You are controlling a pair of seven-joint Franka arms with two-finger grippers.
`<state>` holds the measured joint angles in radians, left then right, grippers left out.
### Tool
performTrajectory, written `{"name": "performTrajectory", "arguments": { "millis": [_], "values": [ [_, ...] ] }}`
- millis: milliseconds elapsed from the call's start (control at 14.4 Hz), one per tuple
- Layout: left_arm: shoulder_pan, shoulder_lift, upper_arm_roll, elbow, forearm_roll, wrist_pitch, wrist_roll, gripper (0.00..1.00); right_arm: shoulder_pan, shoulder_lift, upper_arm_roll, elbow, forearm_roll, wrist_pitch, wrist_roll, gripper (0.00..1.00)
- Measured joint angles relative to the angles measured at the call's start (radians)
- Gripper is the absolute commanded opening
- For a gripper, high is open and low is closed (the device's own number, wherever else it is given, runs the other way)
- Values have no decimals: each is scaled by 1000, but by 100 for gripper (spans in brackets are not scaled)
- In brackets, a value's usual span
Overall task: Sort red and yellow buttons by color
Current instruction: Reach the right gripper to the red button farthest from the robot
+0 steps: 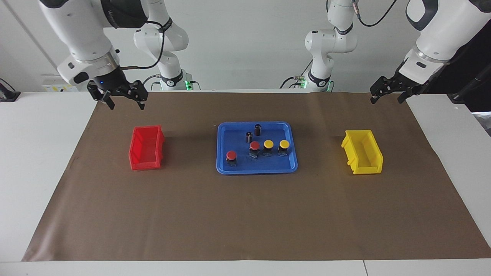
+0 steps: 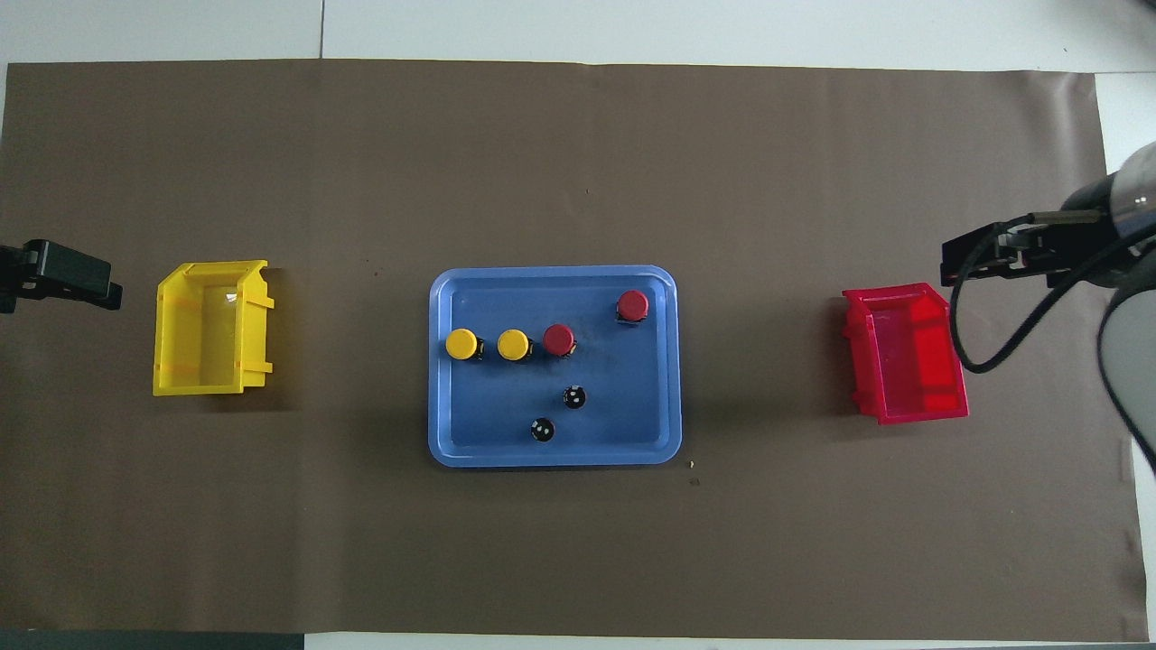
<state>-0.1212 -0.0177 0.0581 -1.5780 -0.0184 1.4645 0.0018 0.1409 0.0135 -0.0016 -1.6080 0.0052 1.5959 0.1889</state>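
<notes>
Fingers (image 1: 139, 104) of both arms spread, empty, well apart from buttons (image 1: 268, 144) in tray (image 1: 256, 168).

Both arms (image 1: 441, 27) are glossy white rounded shells with dark bands at the joints, ending in black two-finger grippers; black cables loop along them, green lights glow at the bases
</notes>
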Motion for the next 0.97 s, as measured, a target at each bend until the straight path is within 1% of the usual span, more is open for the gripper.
{"name": "performTrajectory", "arguments": {
  "millis": [139, 278, 487, 627, 766, 975],
  "values": [
    [0, 0, 0, 0, 0, 0, 0, 100, 116, 49, 5, 2, 6, 70, 148, 100],
    [8, 0, 0, 0, 0, 0, 0, 100, 211, 115, 6, 6, 9, 163, 274, 100],
    [30, 0, 1, -6, 0, 0, 1, 100, 309, 208, 6, -13, 10, 307, 389, 100],
    [37, -6, 1, -27, 0, 0, 1, 100, 334, 236, 5, -82, 10, 420, 405, 95],
    [37, -16, 0, -50, 0, 1, 1, 100, 345, 242, 5, -164, 10, 519, 405, 90],
    [35, -27, -8, -63, 0, 1, 1, 100, 350, 248, 5, -233, 10, 605, 405, 85]
  ]
}}
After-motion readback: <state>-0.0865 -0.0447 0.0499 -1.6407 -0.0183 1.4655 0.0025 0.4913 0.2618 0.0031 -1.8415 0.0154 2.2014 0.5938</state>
